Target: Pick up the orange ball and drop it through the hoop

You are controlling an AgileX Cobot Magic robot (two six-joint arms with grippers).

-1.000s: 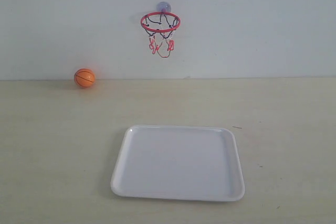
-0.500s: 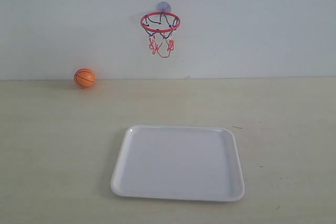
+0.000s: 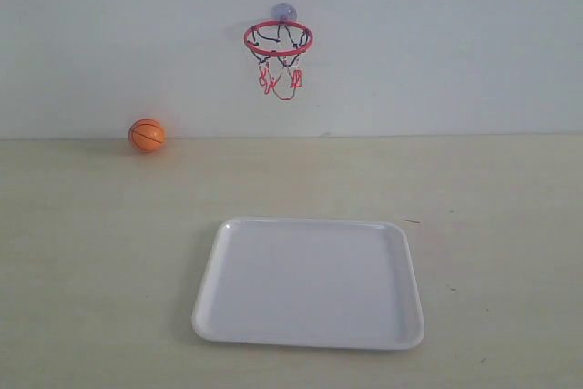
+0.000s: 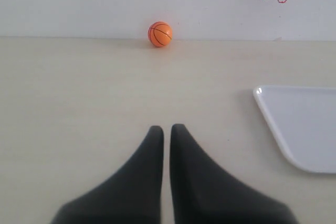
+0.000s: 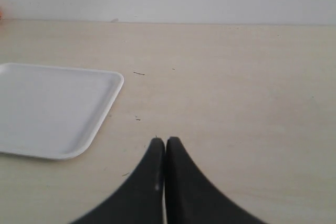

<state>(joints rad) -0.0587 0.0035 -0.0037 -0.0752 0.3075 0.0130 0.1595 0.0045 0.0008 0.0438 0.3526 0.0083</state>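
Black, tapered fingers of the left gripper are drawn almost together, with only a thin slit of pale surface showing between them. Nothing is held. The fingers of the right gripper, equally black, are pressed tip to tip and are likewise empty. Both grippers are held low over a beige wooden table.

In the left wrist view the orange ball is seen well apart from the fingertips, straight beyond them, resting on the table at the foot of a white wall. Thin black seam lines are made out on it. One rounded corner of a white tray is seen off to one side of this gripper. In the right wrist view the same tray is seen beside the right gripper, apart from it.

In the exterior view the ball is placed at centre left of the frame, where table and wall meet. The tray is laid flat in the lower middle of the frame, well apart from the ball, with nothing on it. The hoop is fixed to the wall in the upper middle of the frame, above the tray's far edge and to the right of the ball. Its red ring is carried on a bluish suction cup, and a short black-and-red net hangs beneath. A small dark mark is noted on the table just right of the tray.
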